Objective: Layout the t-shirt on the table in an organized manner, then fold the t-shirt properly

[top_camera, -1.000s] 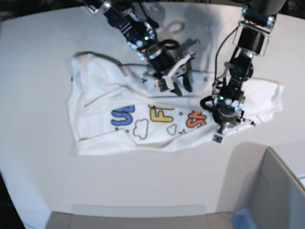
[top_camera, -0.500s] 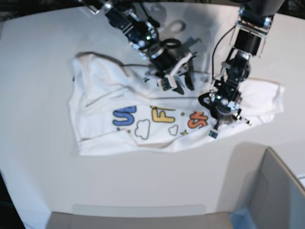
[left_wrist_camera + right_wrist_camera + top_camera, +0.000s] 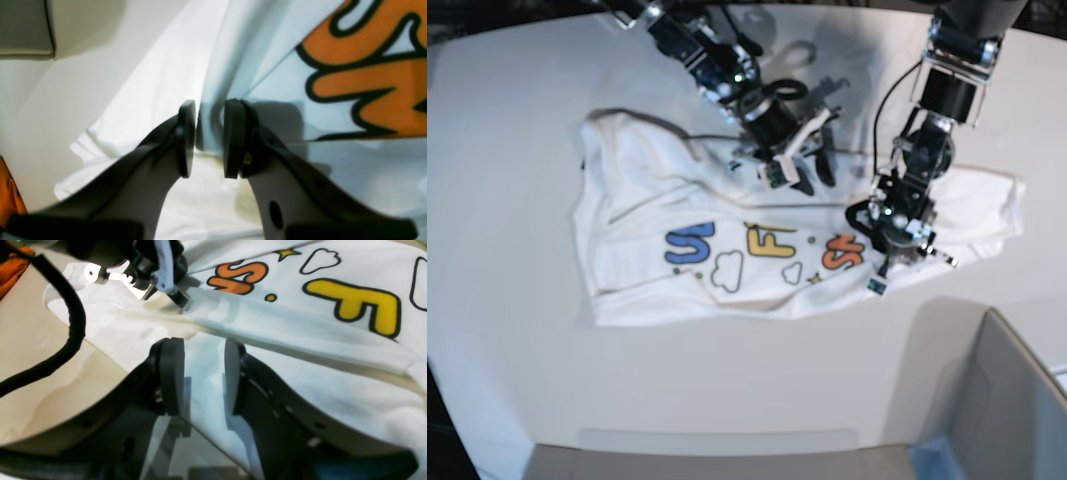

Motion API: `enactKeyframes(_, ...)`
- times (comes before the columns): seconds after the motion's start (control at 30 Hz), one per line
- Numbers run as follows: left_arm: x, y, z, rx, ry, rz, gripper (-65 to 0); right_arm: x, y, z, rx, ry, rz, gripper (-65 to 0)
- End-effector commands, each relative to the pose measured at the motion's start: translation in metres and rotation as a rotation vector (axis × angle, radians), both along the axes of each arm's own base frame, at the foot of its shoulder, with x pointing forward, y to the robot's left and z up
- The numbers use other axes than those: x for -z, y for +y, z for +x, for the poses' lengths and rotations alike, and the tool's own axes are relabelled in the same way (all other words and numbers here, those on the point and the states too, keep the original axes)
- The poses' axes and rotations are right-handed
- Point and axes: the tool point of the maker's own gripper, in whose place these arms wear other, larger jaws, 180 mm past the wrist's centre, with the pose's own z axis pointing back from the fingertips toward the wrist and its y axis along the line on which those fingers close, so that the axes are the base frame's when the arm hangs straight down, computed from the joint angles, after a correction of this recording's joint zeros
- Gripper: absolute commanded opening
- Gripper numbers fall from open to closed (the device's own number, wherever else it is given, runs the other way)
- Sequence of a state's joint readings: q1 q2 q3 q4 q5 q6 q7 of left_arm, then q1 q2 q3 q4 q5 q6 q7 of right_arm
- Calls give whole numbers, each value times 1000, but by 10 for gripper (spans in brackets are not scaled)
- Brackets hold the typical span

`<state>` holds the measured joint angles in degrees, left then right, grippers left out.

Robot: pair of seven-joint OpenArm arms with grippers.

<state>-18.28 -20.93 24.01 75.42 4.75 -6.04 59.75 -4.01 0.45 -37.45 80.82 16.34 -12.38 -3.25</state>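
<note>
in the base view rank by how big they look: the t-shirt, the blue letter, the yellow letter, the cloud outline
1. t-shirt, by far the largest
2. blue letter and yellow letter, too alike to rank
3. cloud outline, slightly smaller

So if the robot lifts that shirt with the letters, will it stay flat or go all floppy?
Probably floppy: the t-shirt already lies in folds and wrinkles. It likely drapes and sags from wherever the left gripper pinches it. It looks thin and light, so it may slide easily on the smooth table.
</note>
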Motion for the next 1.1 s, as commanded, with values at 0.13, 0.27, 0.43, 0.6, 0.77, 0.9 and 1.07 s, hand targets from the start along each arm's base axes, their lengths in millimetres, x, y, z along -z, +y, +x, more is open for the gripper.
enactKeyframes(0.13, -13, 7, 11, -7, -39, 17, -542, -33, 14, 5, -18, -77, 68, -439)
enactKeyframes(0.27, -13, 6, 11, -6, -39, 15, -560, -51, 27, 7, -60, -127, 83, -439)
enactKeyframes(0.43, -11, 5, 10, -7, -33, 14, -561, -46, 27, 22, -68, -145, 44, -439)
enactKeyframes(0.6, -13, 5, 10, -7, -36, 14, -566, 6, 13, 33, -56, -70, -79, -439)
enactKeyframes(0.77, -14, 5, 11, -9, -38, 14, -605, 27, -6, 34, 12, 4, -80, -439)
enactKeyframes(0.9, -26, 5, 22, -10, -67, 14, -606, 34, -24, 40, 90, 86, -14, -439)
enactKeyframes(1.07, -32, 5, 28, -7, -83, 15, -606, 45, -36, 36, 107, 113, -27, -439)
